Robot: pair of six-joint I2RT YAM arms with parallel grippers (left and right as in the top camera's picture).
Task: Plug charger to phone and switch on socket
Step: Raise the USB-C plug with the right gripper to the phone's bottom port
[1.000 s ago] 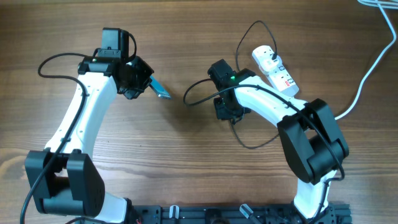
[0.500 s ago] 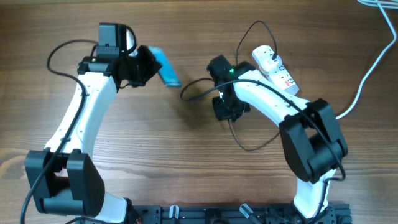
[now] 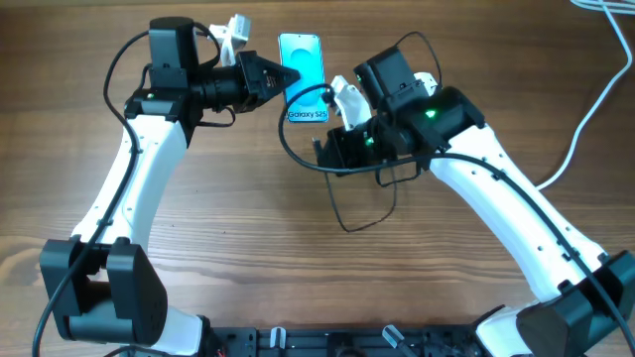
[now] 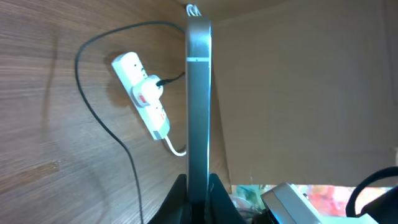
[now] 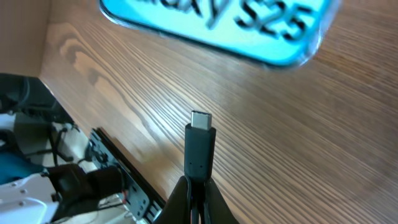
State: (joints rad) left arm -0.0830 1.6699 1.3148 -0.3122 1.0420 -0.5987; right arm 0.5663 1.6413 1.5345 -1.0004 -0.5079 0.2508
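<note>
You are at the plugging step. Your right jaws are clamped tight on the charger (image 5: 200, 146) just behind its connector, with the tip pointing to 12 o'clock and clear of the desk (image 5: 323, 162). Beyond it the phone (image 5: 249, 28) hangs from 11 to 1 o'clock of that tip, near but apart, its lettered end toward the connector. Your left jaws are pinched shut on the phone's edge. Next you probably need to line the tip up with the port, which I cannot see, then push straight in. Farthest off, the socket (image 4: 142, 93) lies flat, its switch step not yet done
</note>
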